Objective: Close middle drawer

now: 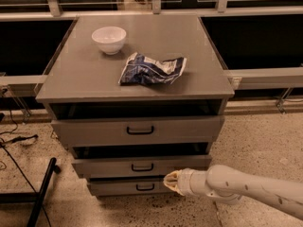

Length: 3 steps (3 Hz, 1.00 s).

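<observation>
The grey cabinet has three stacked drawers. The middle drawer, with a small black loop handle, stands pulled out a little, with a dark gap above its front. My gripper comes in from the right on a white arm. Its yellowish tip looks shut and empty. It sits just below the right part of the middle drawer's front, over the right end of the bottom drawer. I cannot tell if it touches a drawer front.
The top drawer is also slightly open. A white bowl and a crumpled blue chip bag lie on the cabinet top. A black stand leg and cables are on the speckled floor at left.
</observation>
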{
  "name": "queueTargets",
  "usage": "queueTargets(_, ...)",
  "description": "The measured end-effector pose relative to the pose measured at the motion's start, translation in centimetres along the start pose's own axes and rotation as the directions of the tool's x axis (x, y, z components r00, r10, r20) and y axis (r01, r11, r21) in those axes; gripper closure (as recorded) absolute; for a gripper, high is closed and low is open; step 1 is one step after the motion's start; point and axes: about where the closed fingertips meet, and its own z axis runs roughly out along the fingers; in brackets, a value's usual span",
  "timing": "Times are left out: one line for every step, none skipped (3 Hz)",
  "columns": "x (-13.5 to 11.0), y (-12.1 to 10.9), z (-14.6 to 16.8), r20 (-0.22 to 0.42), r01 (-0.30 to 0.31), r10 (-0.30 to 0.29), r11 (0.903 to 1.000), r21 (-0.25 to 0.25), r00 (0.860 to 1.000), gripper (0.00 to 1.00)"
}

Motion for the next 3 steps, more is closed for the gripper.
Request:
queueTargets(0.0,0.0,0.0,0.0,0.0,0.0,1.0,0.0,1.0,1.0)
queueTargets(0.6,-1.0,1.0,0.004,0.006,-0.006,0.999,0.045,1.0,1.0)
queueTargets(1.6,-2.8,3.2,0.013,0.009,-0.01,0.9948,0.101,1.0,1.0)
